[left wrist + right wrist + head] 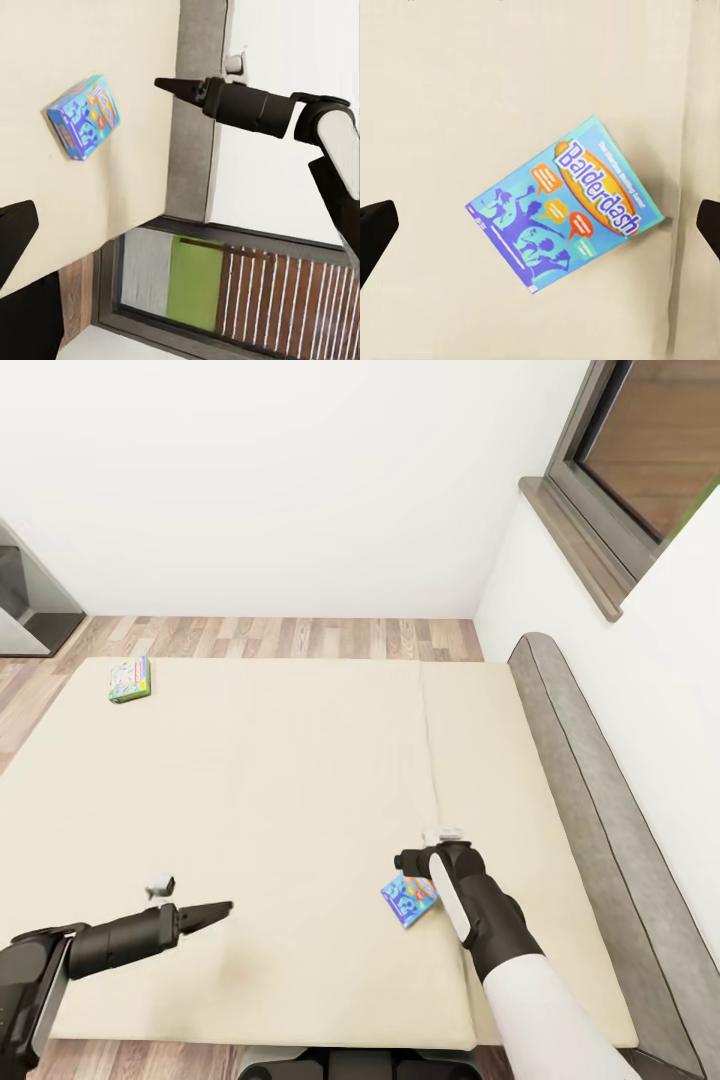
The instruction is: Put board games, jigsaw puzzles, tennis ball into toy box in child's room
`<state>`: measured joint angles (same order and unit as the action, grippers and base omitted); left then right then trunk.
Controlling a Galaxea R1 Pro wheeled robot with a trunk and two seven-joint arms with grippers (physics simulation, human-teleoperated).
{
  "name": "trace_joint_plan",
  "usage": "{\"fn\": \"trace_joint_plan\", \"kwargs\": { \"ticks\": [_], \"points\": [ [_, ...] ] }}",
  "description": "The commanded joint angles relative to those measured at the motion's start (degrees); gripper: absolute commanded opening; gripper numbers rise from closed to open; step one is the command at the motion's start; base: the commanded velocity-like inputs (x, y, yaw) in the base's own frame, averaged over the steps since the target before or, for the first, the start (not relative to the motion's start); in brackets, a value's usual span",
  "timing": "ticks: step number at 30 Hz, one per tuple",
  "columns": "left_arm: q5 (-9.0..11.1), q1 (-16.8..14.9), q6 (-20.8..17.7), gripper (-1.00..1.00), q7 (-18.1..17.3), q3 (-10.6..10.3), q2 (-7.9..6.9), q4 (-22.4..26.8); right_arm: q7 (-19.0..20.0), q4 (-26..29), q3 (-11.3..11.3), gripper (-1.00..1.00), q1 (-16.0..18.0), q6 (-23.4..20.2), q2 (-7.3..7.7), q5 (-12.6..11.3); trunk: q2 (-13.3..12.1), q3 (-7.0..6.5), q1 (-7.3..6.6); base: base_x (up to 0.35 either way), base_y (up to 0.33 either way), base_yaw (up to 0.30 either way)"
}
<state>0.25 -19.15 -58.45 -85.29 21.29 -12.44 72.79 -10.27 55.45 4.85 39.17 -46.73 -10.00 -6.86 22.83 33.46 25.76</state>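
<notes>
On the beige mattress of the bed [300, 780], near the edge closest to the robot, lies the small blue flat game box [409, 899], cardboard, lid up, turned at an angle. Right gripper [432, 853] sits above it, just beside its far corner; no contact visible.

Right wrist view looks straight down on the box [566, 212]: "Balderdash" in an orange oval, purple cartoon figures, orange speech bubbles, turquoise ground. One black fingertip [375, 232] at each side edge of that picture, box well clear between them, so the jaws stand wide, holding nothing.

Left wrist view gives the box thickness [84, 117]: shallow blue side wall, crisp corners. It also shows the right arm's dark tapered gripper side-on [184, 87].

Head view alone shows the second game box [130, 679], flat, green-edged with a pale printed top, at the far left corner of the mattress, well apart from the blue one. Left gripper [205, 912], black pointed fingers, hovers over bare mattress; its spread, I cannot tell.

Mattress matte, one seam running across it. Grey padded headboard [600, 800] along the right side, white walls, wood-plank floor [300, 635], dark-framed window [630, 460].
</notes>
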Motion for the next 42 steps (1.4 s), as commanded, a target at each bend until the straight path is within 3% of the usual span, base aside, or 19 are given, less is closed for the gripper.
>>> {"fn": "trace_joint_plan", "kwargs": {
  "ticks": [1,4,11,31,42],
  "points": [
    [-0.03,-1.93,-0.93,1.00,-0.22,-0.08,-0.11,-0.13,-0.55,0.04,0.07,1.00,0.09,-0.19,0.00,-0.61,0.09,0.08,0.02,0.000,0.000,0.000],
    [0.06,-5.08,-1.34,1.00,-0.27,-0.29,-0.18,-0.37,-0.55,-0.03,0.07,1.00,0.17,-0.16,0.00,-0.63,0.09,0.08,0.02,0.000,0.000,0.000],
    [-0.18,-6.96,-1.27,1.00,-0.02,-0.43,-0.22,-3.24,-0.47,-0.08,0.02,1.00,0.20,0.22,0.00,-0.69,0.09,0.08,0.02,0.000,0.000,0.000],
    [-0.53,-7.38,-1.06,1.00,0.52,-0.56,0.08,-4.24,-0.11,0.00,-0.10,1.00,0.21,2.20,0.00,-2.06,0.09,0.08,0.02,0.000,0.000,0.000],
    [-0.60,-7.39,-1.04,1.00,0.64,-0.63,0.23,-4.24,-0.19,0.00,-0.11,1.00,0.21,2.25,0.00,-2.10,0.09,0.87,0.02,0.000,0.000,0.000]
  ]
}}
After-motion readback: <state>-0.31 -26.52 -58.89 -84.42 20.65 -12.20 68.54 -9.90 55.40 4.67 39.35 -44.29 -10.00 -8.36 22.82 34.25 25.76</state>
